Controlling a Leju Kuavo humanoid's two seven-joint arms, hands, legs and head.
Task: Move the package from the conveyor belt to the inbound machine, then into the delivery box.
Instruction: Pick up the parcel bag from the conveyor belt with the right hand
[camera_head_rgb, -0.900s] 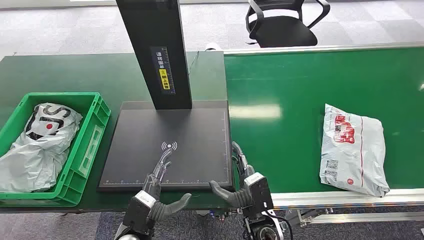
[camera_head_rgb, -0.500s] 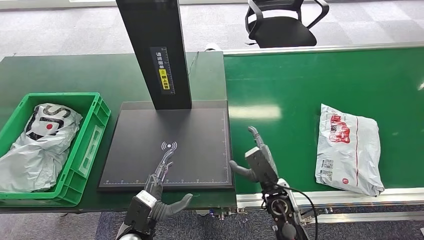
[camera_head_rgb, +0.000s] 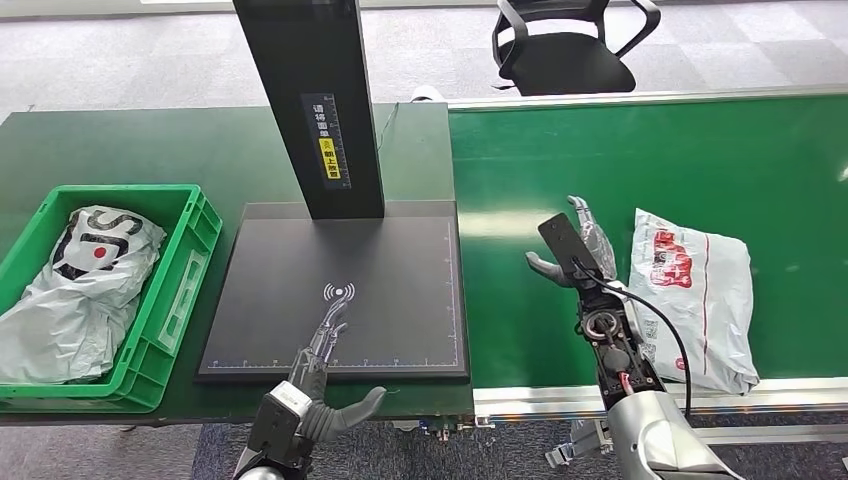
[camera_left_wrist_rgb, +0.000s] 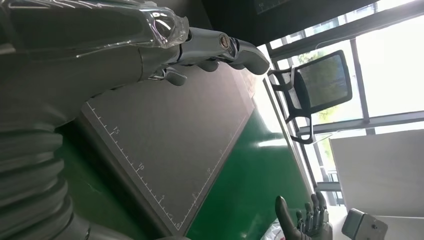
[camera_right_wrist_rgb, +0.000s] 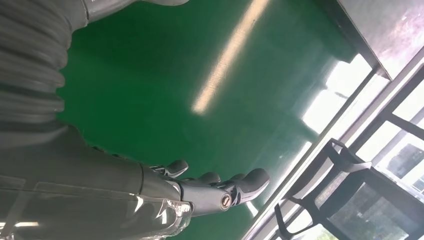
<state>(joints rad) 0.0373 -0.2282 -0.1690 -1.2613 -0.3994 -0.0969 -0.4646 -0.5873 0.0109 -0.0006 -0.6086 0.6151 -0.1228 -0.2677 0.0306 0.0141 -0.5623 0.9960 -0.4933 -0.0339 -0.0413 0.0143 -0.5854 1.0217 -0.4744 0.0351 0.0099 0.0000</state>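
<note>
1. Nearest to me, the left hand (camera_head_rgb: 318, 375) sits low at the front edge of the inbound machine (camera_head_rgb: 390, 262). Its fingers (camera_head_rgb: 322, 340) are stretched out, loosely apart, with nothing between them. Their tips lie over the front of the dark plate, just short of the printed signal mark (camera_head_rgb: 338, 293).

2. A little further out, the right hand (camera_head_rgb: 573, 250) is up over the conveyor belt (camera_head_rgb: 700, 150), thumb spread from the other fingers and nothing in its grasp. The package (camera_head_rgb: 695, 295) lies flat on the belt just beside those fingers, on the side away from the machine. From where I stand I cannot tell whether they touch its near edge.

3. So, by my reckoning, the task is barely begun. The package is not yet grasped, not yet on the plate and not yet in the delivery box (camera_head_rgb: 150, 300). All three stages are left.

4. The delivery box stands well off beyond the left hand's outer side, with a filled bag (camera_head_rgb: 80, 280) already lying in it. I take that for a different parcel.

5. Farthest back, the machine's black column (camera_head_rgb: 305, 100) rises beyond the left fingertips. An office chair (camera_head_rgb: 565, 50) stands on the floor past the belt.
</note>
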